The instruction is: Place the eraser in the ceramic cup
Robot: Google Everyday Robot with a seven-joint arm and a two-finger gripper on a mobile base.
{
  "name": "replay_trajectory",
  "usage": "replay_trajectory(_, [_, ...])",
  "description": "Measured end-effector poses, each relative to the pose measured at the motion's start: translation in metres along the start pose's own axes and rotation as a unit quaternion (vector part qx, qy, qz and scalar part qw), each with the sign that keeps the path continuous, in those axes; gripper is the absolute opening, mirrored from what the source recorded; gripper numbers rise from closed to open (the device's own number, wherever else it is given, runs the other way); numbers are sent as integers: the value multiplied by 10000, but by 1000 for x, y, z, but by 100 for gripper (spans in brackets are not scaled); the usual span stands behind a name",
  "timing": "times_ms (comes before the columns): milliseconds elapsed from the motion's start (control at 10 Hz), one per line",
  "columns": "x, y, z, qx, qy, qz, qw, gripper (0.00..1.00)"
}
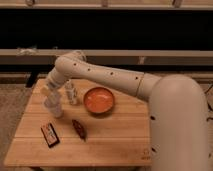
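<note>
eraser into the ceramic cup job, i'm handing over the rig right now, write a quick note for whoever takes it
Gripper: shut, at the table's left side, right above the ceramic cup.
Eraser: a pale block at the fingertips, apparently held, over the cup.
Done: eraser picked up and brought to the cup.
Left: release it into the cup, then withdraw.
Nearby: white bottle and orange bowl right of the cup.

- A thick, rounded arm (115, 77) in smooth off-white casing is seen, widening into a bulky shoulder shell (177, 125).
- Small dark round holes are dotted along the casing.
- A faint seam is noted between arm sections.
- The gripper (50, 95), above the table's left side, is made of pale parts.
</note>
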Motion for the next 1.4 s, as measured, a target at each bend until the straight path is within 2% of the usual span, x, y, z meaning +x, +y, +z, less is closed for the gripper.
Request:
replay_trajectory(300, [10, 12, 8, 104, 71, -194, 9997, 0])
replay_trajectory(700, [0, 14, 24, 225, 193, -298, 9991, 2])
replay_trajectory(1000, [-5, 16, 34, 284, 245, -328, 9988, 29])
replay_trajectory(1200, [-6, 16, 38, 325, 265, -350, 9985, 52])
replay_trajectory(1300, [-6, 15, 41, 352, 261, -361, 9984, 59])
replay_trajectory(1400, [-6, 15, 43, 383, 256, -374, 9982, 62])
